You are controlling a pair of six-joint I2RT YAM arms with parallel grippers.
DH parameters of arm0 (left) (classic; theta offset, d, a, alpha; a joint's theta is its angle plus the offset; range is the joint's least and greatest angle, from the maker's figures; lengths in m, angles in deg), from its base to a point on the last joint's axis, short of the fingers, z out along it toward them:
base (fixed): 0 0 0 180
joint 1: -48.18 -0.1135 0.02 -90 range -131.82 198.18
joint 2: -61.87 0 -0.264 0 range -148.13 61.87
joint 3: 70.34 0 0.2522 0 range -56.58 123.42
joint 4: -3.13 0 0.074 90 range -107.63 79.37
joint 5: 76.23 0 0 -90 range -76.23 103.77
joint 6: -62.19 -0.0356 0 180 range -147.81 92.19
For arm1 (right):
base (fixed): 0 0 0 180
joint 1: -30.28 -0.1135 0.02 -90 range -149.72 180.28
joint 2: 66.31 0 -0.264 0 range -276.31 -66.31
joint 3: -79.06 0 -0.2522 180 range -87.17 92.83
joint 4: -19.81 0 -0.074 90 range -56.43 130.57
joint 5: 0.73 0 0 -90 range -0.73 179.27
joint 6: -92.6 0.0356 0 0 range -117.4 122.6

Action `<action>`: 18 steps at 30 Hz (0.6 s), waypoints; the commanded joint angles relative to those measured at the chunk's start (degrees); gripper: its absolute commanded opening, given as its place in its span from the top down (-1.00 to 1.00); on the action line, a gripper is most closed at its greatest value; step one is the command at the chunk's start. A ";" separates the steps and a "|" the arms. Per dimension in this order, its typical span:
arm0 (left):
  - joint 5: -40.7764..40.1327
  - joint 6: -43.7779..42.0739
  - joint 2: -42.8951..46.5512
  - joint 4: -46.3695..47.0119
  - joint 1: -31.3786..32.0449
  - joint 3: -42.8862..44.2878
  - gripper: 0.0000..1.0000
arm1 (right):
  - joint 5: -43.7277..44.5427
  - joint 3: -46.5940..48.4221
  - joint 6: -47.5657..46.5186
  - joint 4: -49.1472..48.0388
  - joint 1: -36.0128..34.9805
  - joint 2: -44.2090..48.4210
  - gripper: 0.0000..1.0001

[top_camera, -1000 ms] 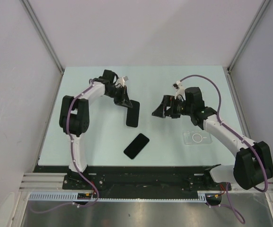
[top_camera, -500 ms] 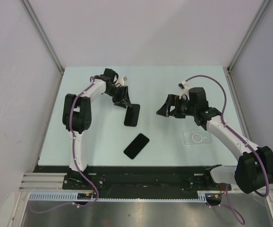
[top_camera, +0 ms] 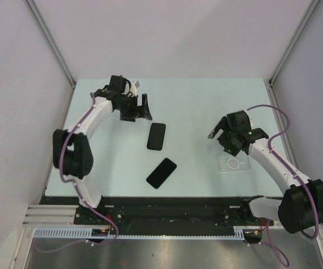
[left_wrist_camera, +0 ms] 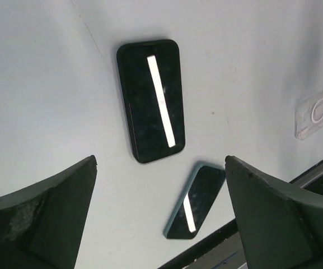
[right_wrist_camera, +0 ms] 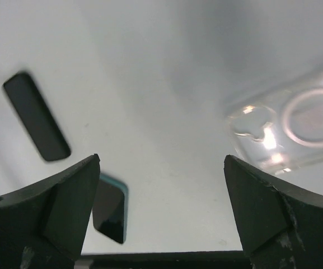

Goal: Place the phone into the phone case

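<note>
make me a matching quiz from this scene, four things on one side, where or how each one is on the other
1 phone case
2 left gripper
3 slanted phone
4 other phone

a closest to the left arm's base
b open, empty
c clear, on the right
d nearest the left gripper

Pairs: 1-c, 2-b, 3-a, 4-d

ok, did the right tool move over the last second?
Yes. The right tool swung rightward and down the top view, closing on the phone case, which stayed put.

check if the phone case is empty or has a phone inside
Empty: table shows through the phone case; far phone and near phone lie apart.
</note>
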 commanded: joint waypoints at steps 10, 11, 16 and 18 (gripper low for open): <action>-4.93 2.10 23.54 7.88 2.98 -27.30 -0.98 | 20.27 -0.99 16.30 16.14 11.68 0.69 -0.54; -4.85 2.71 23.63 7.37 3.16 -27.13 -0.97 | 20.36 -0.99 15.67 15.27 12.65 0.08 -0.50; -1.51 4.47 27.84 11.04 3.43 -28.44 -0.97 | 10.34 -1.16 -16.70 -3.49 12.67 -2.82 -0.46; -2.73 5.44 29.96 11.49 3.43 -29.49 -0.97 | 4.65 -1.08 -28.34 -6.52 11.52 -2.21 -0.44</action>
